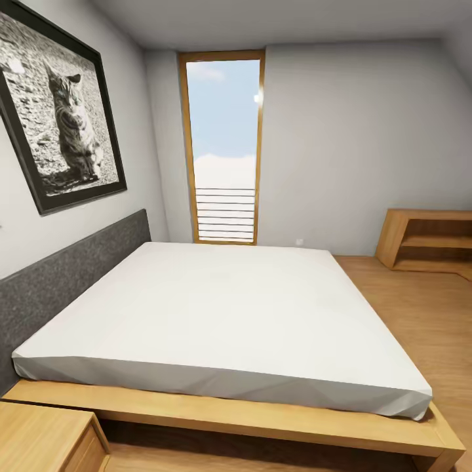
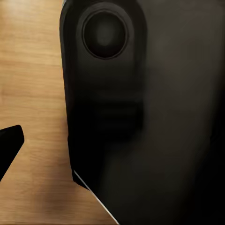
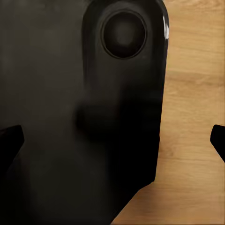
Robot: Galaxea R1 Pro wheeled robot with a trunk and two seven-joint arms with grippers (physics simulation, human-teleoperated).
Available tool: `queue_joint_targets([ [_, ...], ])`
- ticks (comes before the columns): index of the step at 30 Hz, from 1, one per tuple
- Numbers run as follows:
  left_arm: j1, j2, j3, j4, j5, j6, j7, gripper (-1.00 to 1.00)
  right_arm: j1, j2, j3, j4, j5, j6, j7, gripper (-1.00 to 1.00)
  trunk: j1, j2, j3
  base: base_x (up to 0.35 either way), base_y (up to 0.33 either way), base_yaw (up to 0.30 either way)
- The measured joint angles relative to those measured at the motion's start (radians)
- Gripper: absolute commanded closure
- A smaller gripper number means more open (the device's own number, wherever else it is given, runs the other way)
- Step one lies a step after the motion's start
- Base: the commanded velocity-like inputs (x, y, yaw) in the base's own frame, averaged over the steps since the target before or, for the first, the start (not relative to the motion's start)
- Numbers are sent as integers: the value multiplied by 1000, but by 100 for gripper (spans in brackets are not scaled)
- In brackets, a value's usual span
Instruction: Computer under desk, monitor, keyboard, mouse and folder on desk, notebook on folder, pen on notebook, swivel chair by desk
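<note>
While facing a white bed (image 1: 223,314), wood floor (image 1: 432,314) free rightward, both tools' finger spacing unreadable.

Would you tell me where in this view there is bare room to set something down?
The white bed top is bare from the grey headboard to its foot. Wood floor lies open between bed and low wooden shelf unit. The bedside cabinet top is bare too.

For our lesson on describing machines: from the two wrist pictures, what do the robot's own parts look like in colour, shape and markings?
In both wrist views a large matt black body with rounded edges carries a round recessed disc near one end. Black finger tips of the left tool and right tool show against the wooden floor. No cables or markings are visible.
</note>
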Motion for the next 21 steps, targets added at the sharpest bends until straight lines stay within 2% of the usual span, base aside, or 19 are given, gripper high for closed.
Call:
queue_joint_targets([
  [5, 7, -22, -1, -18, 0, 7, -7, -100, -4, 20, 2, -16, -12, -7, -3, -100, -15, 28, 13, 0, 0, 0],
  [8, 7, -38, -1, -20, 0, 14, -10, -100, -4, 17, 1, -17, -15, -8, -3, -100, -27, 49, 22, 0, 0, 0],
  [21, 8, -43, 0, -21, 1, 17, -11, -100, -4, 14, 1, -20, -15, -10, 0, -100, -76, 140, 63, 0, 0, 0],
])
